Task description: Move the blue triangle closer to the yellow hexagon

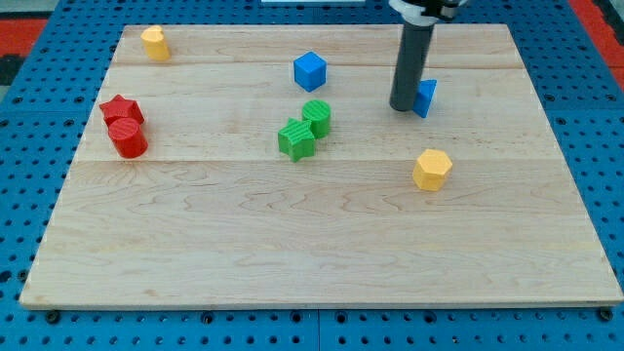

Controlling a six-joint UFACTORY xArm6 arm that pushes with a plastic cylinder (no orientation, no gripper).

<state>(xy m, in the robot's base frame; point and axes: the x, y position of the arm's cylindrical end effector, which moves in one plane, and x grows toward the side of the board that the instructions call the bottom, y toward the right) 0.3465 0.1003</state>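
Camera view shows my tip [404,106] on the wooden board [292,253], touching the left side of the blue triangle [426,97]. I have no claw to open or close, only a dark rod, which holds nothing and hides part of the triangle. What shows of that block is a small blue wedge with a lighter face on its right. It sits near the view's top right, with the yellow hexagon [432,170] below it, apart from it. A blue cube [310,71] stands to the left.
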